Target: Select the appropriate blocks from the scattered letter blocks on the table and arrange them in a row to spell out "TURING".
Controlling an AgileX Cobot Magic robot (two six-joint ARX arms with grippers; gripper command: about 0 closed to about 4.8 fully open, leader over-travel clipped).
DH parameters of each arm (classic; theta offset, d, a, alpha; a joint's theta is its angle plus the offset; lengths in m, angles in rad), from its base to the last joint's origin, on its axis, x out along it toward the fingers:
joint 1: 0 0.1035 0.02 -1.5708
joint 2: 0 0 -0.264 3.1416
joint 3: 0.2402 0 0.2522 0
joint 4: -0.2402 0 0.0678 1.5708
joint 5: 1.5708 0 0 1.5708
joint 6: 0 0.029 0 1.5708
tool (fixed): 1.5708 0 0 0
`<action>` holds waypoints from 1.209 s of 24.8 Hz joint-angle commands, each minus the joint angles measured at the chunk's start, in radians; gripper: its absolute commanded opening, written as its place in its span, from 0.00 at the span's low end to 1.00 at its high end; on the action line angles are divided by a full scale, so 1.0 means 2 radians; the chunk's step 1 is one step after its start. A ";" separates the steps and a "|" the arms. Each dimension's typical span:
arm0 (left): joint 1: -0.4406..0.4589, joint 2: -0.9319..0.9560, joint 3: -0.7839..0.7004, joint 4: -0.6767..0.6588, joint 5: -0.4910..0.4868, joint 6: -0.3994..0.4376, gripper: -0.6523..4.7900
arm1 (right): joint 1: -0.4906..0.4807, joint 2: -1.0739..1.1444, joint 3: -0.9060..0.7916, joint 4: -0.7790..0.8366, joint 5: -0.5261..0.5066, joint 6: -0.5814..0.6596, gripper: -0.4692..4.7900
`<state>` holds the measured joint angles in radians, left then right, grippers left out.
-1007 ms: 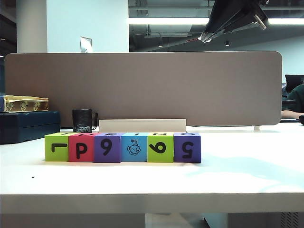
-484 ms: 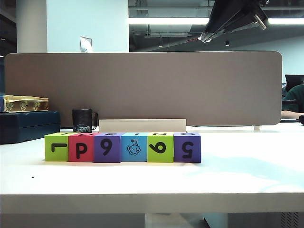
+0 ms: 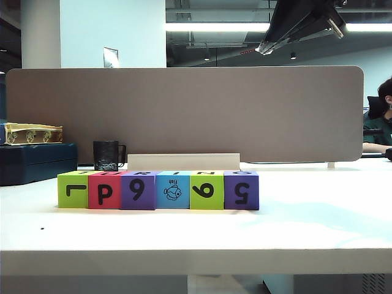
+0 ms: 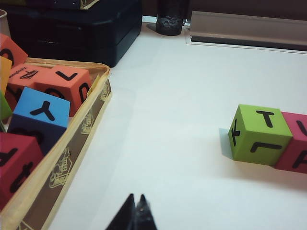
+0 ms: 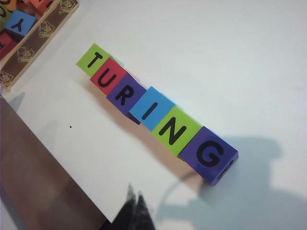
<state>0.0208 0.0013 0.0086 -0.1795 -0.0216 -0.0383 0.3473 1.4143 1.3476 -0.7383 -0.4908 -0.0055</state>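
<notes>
Blocks unchanged over the last second: the letter blocks (image 5: 156, 117) sit touching in one row on the table (image 3: 306, 226), tops reading TURING (seemingly finished). Right gripper (image 5: 134, 197) hovers high above and to the right of them, left gripper (image 4: 136, 200) well apart; both pinched closed, empty.

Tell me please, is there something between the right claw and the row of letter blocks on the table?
Nothing visible. In the right wrist view the right claw, shut, hangs above the white table, and only open space lies between it and the letter blocks that spell TURING. The left claw, also shut, is away from the row.
</notes>
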 commanded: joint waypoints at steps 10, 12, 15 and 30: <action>0.000 0.000 0.000 -0.003 0.003 -0.001 0.11 | -0.003 -0.011 -0.003 0.045 0.063 -0.014 0.09; 0.000 0.000 0.000 -0.003 0.004 -0.001 0.11 | -0.004 -0.017 -0.006 0.058 0.064 -0.012 0.09; 0.000 0.000 0.000 -0.003 0.003 -0.001 0.11 | -0.011 -0.039 -0.028 0.096 0.067 -0.009 0.09; 0.000 0.000 0.000 -0.003 0.003 -0.001 0.11 | -0.062 -0.141 -0.150 0.168 0.091 -0.008 0.09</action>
<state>0.0208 0.0013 0.0086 -0.1791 -0.0208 -0.0383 0.2279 1.1484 1.0607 -0.4416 -0.3096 -0.0238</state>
